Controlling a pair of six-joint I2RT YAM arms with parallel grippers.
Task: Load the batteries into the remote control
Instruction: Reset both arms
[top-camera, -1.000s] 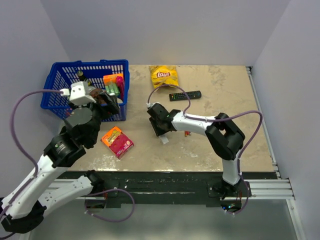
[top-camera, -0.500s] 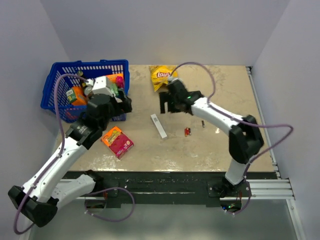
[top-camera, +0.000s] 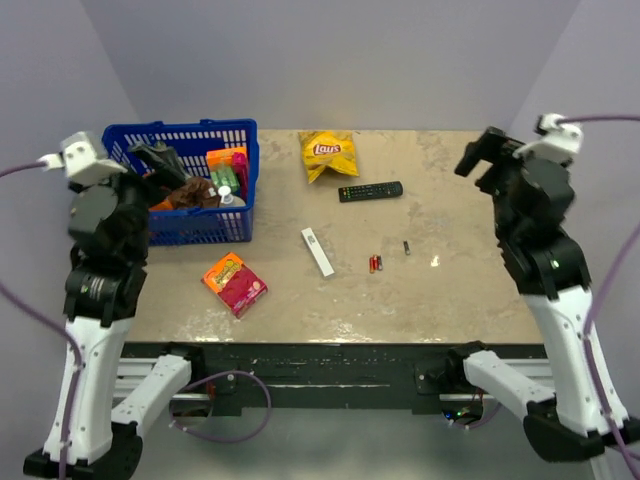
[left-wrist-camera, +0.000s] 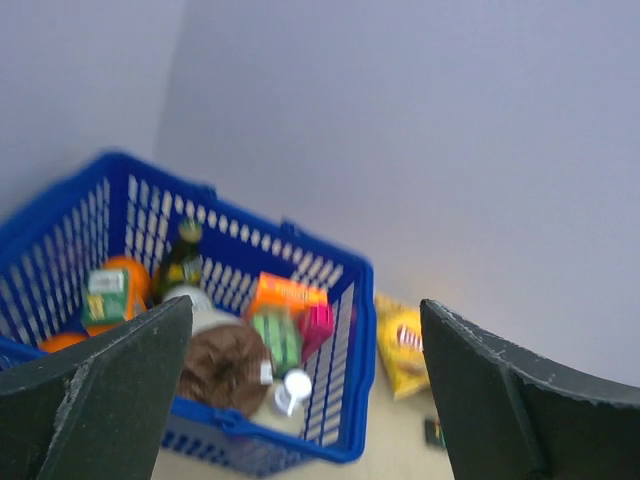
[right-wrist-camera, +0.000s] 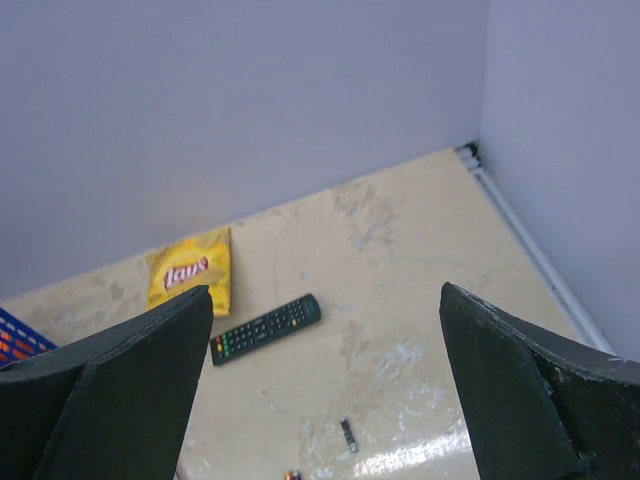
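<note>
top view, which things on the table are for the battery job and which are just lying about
For the job:
- white remote
- batteries

Lying about:
- black remote
- chip bag
- blue basket with its groceries
- candy box
- small dark piece, too small to identify

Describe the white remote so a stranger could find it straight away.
Start at the blue basket at the far left and look right, toward the middle. The white remote lies there, between the orange box and the batteries. It is slim and white, unlike the wider black remote farther back.
</note>
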